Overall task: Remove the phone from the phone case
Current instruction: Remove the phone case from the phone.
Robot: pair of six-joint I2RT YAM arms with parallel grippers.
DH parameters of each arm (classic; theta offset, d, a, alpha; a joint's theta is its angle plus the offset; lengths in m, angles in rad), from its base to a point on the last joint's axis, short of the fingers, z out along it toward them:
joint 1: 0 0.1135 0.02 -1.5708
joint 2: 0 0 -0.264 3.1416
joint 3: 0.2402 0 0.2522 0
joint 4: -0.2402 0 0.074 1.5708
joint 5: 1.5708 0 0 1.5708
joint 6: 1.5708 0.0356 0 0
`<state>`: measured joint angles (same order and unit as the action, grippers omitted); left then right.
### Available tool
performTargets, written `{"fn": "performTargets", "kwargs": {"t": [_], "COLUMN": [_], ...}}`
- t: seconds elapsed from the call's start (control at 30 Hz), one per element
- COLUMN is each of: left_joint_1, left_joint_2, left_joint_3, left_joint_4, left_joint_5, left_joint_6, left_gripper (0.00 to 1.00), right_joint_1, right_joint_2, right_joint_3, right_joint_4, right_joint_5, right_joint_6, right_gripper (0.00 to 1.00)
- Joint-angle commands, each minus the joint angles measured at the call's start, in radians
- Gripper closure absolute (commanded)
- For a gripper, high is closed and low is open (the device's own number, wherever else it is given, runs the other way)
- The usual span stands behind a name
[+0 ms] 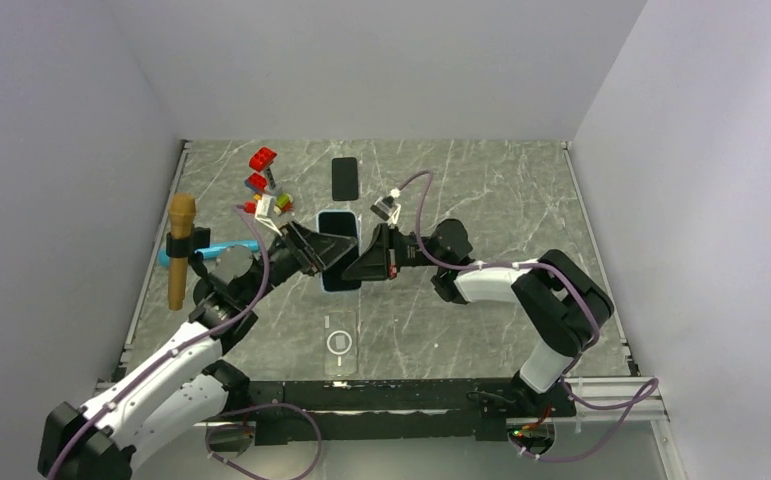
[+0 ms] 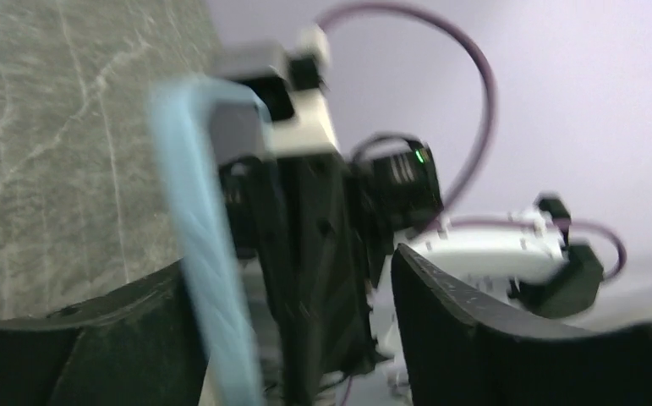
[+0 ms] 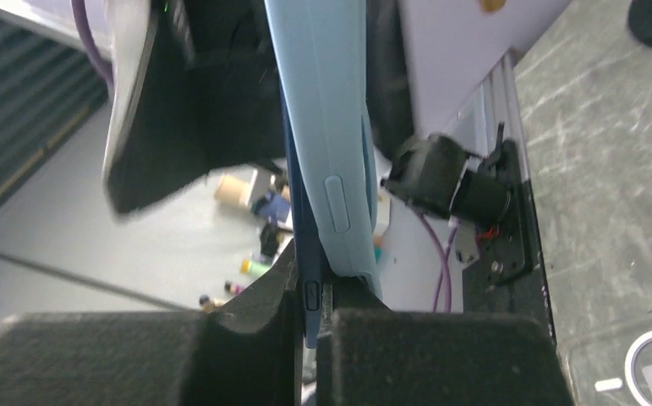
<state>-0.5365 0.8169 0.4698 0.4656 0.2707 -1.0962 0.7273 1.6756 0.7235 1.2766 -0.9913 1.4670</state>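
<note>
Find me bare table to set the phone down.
Widest bare table: back right, between black slab, right arm and the right edge. Smaller: between clear case and right arm's base. Crowded: back left, around bricks and microphone.

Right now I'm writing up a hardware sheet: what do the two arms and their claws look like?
The left arm and right arm have white shells with black joints; a purple cable trails along each. The left claw and right claw are black, two-fingered and wedge-shaped.
</note>
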Motion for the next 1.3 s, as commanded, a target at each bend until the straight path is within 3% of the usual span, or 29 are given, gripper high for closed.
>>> {"fn": "performTargets", "kwargs": {"t": [0.0, 0.2, 0.4, 0.5, 0.6, 0.7, 0.77, 1.27], "left_joint_1": [-0.053, -0.053, -0.065, -0.066, -0.066, -0.066, -0.066, -0.065], "left_joint_2": [-0.095, -0.093, -0.055, -0.059, -0.056, -0.059, -0.064, -0.013], "left_joint_3": [0.108, 0.119, 0.109, 0.121, 0.134, 0.136, 0.136, 0.111], "left_joint_4": [-0.287, -0.336, -0.282, -0.305, -0.338, -0.357, -0.372, -0.212], "left_joint_5": [0.055, 0.144, 0.186, 0.166, 0.153, 0.139, 0.126, 0.038], "left_joint_6": [0.19, 0.285, 0.294, 0.324, 0.351, 0.372, 0.388, 0.275], "left_gripper": [0.18, 0.18, 0.46, 0.53, 0.52, 0.39, 0.37, 0.56], "right_joint_1": [-0.075, -0.148, -0.159, -0.158, -0.159, -0.161, -0.162, -0.157], "right_joint_2": [-0.032, -0.057, -0.042, -0.031, -0.038, -0.054, -0.061, -0.063], "right_joint_3": [0.016, -0.015, -0.003, -0.002, -0.008, -0.022, -0.03, -0.039], "right_joint_4": [0.158, 0.183, 0.208, 0.248, 0.257, 0.248, 0.261, 0.362], "right_joint_5": [0.145, 0.109, 0.1, 0.095, 0.09, 0.089, 0.094, 0.13], "right_joint_6": [0.082, 0.109, 0.131, 0.165, 0.175, 0.175, 0.187, 0.276], "right_gripper": [1.0, 1.0, 1.0, 1.0, 1.0, 1.0, 1.0, 1.0]}}
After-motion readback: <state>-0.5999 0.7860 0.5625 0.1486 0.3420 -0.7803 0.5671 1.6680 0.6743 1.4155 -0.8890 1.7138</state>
